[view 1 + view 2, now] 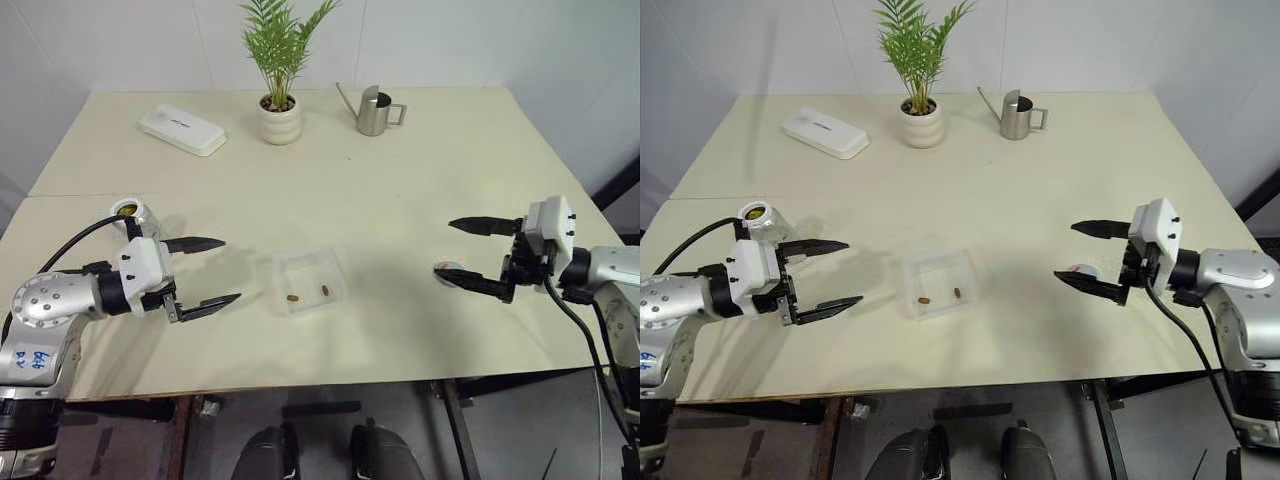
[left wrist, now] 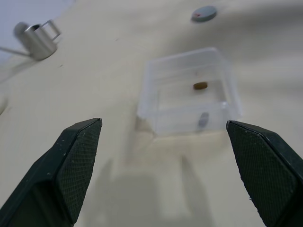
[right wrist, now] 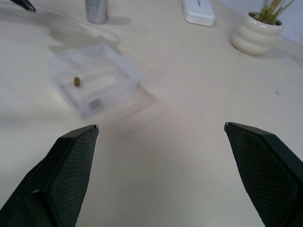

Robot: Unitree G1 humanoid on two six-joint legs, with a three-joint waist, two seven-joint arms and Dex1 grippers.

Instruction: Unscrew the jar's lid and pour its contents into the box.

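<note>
The jar (image 1: 130, 211) stands upright at the left of the frame in the head views, just behind the left gripper (image 1: 205, 272), its mouth open and something yellowish-brown showing inside. The lid (image 1: 449, 271) lies flat on the counter (image 1: 400, 200) at the right, partly hidden by the lower finger of the right gripper (image 1: 472, 256); in the left wrist view it appears as a grey disc with a red mark. Between the two, at the centre, sits the box (image 1: 310, 281) with two brown pieces of the contents (image 1: 326, 290) already in it. Both grippers hover with fingers spread wide and nothing held, each pointing inward toward the box. The jar looks like thin metal: light, rigid and probably slick, so a grip around the middle of its wall, below the shiny rim, should hold best and leave the mouth free for tipping. The box appears light enough to slide if nudged, so it is better left untouched. The pieces are tiny and could bounce out of the shallow walls. The counter is a smooth, pale cream top, bare around the work area, with a white case (image 1: 182, 129) at the upper left, a potted plant (image 1: 280, 70) at top centre and a steel watering can (image 1: 375, 111) to its right, all well apart from the box. White walls close the room behind.
</note>
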